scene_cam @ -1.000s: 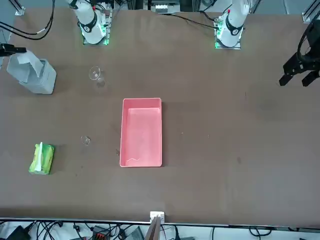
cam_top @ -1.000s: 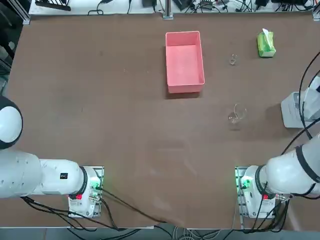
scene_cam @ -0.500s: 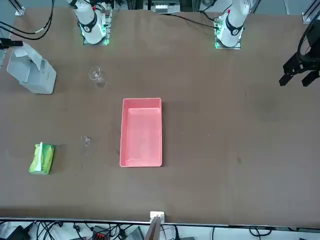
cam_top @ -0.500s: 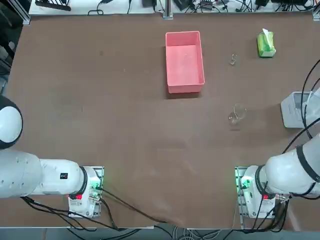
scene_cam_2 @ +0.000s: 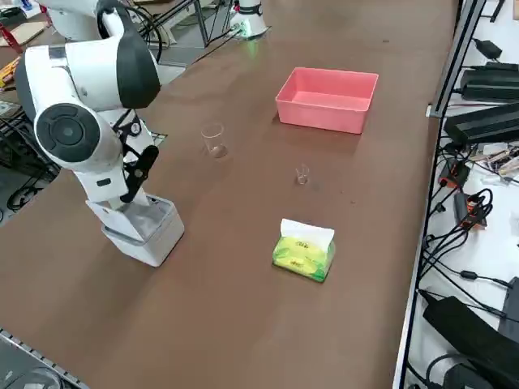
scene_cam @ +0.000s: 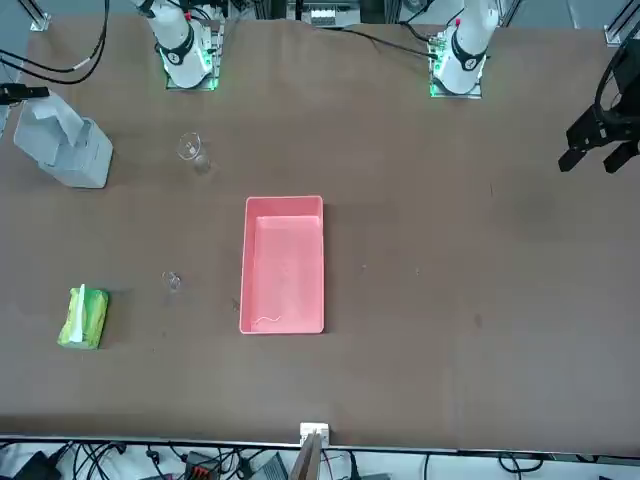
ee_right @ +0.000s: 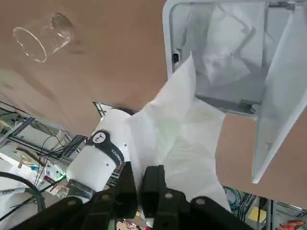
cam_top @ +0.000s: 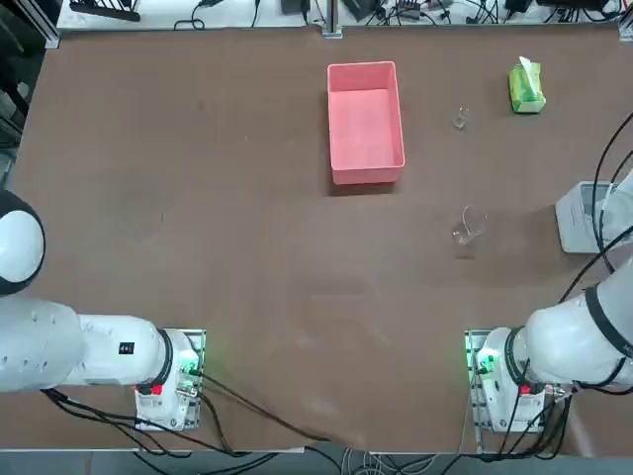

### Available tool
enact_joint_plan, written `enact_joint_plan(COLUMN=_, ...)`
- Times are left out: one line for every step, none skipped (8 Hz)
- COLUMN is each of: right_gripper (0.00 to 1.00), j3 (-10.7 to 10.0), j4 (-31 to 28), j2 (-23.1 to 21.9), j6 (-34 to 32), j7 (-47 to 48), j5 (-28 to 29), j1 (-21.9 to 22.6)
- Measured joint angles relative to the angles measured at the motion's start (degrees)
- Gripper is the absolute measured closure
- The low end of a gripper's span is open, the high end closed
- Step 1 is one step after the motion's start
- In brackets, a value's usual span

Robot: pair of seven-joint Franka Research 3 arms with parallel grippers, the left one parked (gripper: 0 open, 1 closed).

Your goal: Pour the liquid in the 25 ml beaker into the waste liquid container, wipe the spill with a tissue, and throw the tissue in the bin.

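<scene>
My right gripper (ee_right: 140, 182) hangs above the open grey bin (ee_right: 216, 57) at the table's right edge, shut on a white tissue (ee_right: 177, 139) that droops toward the bin's mouth. More crumpled paper lies inside the bin. The tiny 25 ml beaker (cam_top: 461, 119) stands upright between the pink tray and the green tissue pack, far from the gripper. The larger glass beaker (cam_top: 467, 226) stands closer to the arms' side and also shows as the larger glass beaker (ee_right: 44, 36) in the wrist view.
A pink rectangular tray (cam_top: 365, 109) sits mid-table at the far side. The green tissue pack (cam_top: 526, 87), a sheet sticking out, lies at the far right. The bin (scene_cam_2: 138, 227) sits under the bulky right arm (scene_cam_2: 89, 89), its lid (ee_right: 283, 96) flipped up.
The right arm has shifted slightly toward the table's right edge over the bin. The tissue stays in the grip.
</scene>
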Motion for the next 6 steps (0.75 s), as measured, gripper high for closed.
enact_joint_plan(right_gripper=0.89, j3=0.05, j4=0.44, j2=0.47, j6=0.02, j7=-0.04, j5=0.0, j1=0.0)
enact_joint_plan(right_gripper=0.88, j3=0.1, j4=0.87, j2=0.77, j6=0.03, j7=-0.06, j5=0.0, j1=0.0)
enact_joint_plan(right_gripper=0.87, j3=0.12, j4=1.22, j2=1.06, j6=0.08, j7=-0.06, j5=0.0, j1=0.0)
enact_joint_plan(right_gripper=0.84, j3=0.12, j4=1.39, j2=1.39, j6=0.26, j7=-0.09, j5=0.0, j1=0.0)
enact_joint_plan(right_gripper=0.76, j3=0.12, j4=1.44, j2=1.61, j6=0.38, j7=-0.09, j5=0.0, j1=-0.01)
enact_joint_plan(right_gripper=0.59, j3=0.12, j4=1.59, j2=1.73, j6=0.45, j7=-0.1, j5=0.0, j1=-0.02)
